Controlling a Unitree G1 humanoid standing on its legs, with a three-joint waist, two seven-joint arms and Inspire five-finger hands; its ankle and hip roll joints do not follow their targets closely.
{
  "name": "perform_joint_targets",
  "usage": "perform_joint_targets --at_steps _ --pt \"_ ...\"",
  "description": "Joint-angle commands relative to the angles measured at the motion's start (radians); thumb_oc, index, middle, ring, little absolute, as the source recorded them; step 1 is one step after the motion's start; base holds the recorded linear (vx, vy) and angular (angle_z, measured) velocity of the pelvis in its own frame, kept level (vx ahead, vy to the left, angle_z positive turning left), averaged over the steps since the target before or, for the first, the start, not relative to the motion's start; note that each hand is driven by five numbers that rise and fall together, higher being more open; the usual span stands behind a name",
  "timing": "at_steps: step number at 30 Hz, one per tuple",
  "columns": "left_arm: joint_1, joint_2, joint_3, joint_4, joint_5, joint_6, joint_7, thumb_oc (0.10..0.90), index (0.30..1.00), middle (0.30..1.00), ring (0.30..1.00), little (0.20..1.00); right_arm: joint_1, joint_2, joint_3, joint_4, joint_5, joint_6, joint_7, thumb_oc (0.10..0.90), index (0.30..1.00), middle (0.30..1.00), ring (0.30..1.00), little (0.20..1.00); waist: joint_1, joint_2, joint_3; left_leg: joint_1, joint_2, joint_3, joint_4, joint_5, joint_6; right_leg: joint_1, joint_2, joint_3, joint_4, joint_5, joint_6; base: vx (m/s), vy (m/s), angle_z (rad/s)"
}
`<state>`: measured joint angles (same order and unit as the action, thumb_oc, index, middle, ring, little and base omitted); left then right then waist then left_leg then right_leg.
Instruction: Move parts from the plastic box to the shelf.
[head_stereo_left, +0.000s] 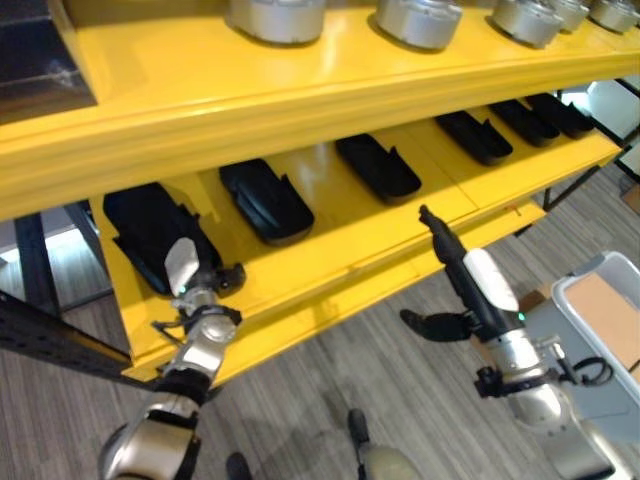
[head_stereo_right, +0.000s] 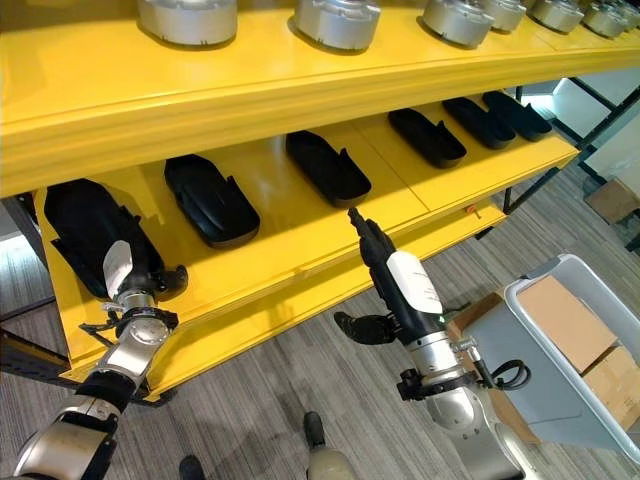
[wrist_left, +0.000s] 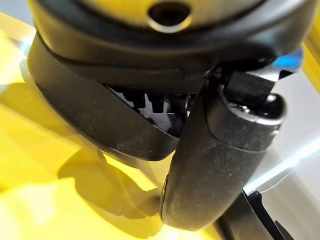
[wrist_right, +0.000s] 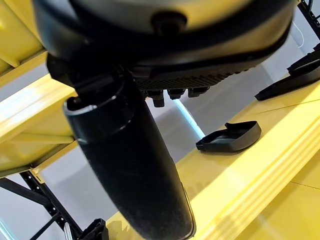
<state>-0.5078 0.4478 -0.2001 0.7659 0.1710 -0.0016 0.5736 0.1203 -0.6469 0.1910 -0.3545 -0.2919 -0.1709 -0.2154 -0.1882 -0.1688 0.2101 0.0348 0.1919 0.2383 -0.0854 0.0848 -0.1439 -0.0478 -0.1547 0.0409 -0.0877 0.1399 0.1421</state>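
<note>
Right hand, fingers straight and empty; left hand, grip unclear, could nudge nine-o'clock black moulded plastic part off yellow steel shelf.

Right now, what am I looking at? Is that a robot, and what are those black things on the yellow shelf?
Yes, it is a robot with two arms. Two pictures come from cameras in its head, looking down. Two come from cameras on its wrists, very close to its hands. The yellow shelf has round silver parts on top and a row of black plastic parts lower down. The left hand is at the black part at the row's end; I cannot tell if it grips it. The right hand is open, fingers straight, holding nothing. A grey plastic box stands nearby.
</note>
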Motion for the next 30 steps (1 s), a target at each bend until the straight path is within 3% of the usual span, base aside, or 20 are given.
perform_joint_targets --at_steps 1,14,19,30 --pt "-0.027 -0.007 0.003 0.076 -0.005 -0.011 -0.042 0.9 1.0 1.0 1.0 1.0 -0.086 -0.031 -0.089 -0.112 0.031 -0.075 -0.047 0.9 1.0 1.0 1.0 1.0 0.008 0.021 0.003 0.097 -0.009 0.02 -0.002 -0.065 0.049 0.064 0.017 -0.004 0.013 -0.051 0.008 0.0 0.0 0.0" --pt "0.012 0.128 0.049 0.019 0.032 -0.018 -0.077 0.9 1.0 1.0 1.0 1.0 -0.093 -0.02 -0.102 -0.105 0.029 -0.08 -0.026 0.9 1.0 1.0 1.0 1.0 0.027 0.043 0.0 0.099 -0.018 0.007 -0.002 -0.07 0.053 0.078 0.009 -0.015 0.009 -0.054 0.01 0.0 0.0 0.0" --pt "0.009 0.222 0.066 -0.027 0.068 -0.017 -0.092 0.9 1.0 1.0 1.0 1.0 -0.089 -0.016 -0.117 -0.098 0.018 -0.077 -0.017 0.9 1.0 1.0 1.0 1.0 0.034 0.051 -0.01 0.1 -0.022 0.001 -0.002 -0.071 0.054 0.085 0.004 -0.024 0.007 -0.054 0.013 0.0 0.0 0.0" --pt "0.006 0.207 0.107 -0.125 0.011 -0.03 -0.067 0.9 1.0 1.0 1.0 1.0 -0.081 -0.007 -0.132 -0.09 0.01 -0.065 -0.008 0.9 1.0 1.0 1.0 1.0 0.037 0.054 -0.021 0.101 -0.026 -0.007 -0.002 -0.075 0.057 0.095 0.001 -0.032 0.004 -0.057 0.012 0.0 0.008 0.05"
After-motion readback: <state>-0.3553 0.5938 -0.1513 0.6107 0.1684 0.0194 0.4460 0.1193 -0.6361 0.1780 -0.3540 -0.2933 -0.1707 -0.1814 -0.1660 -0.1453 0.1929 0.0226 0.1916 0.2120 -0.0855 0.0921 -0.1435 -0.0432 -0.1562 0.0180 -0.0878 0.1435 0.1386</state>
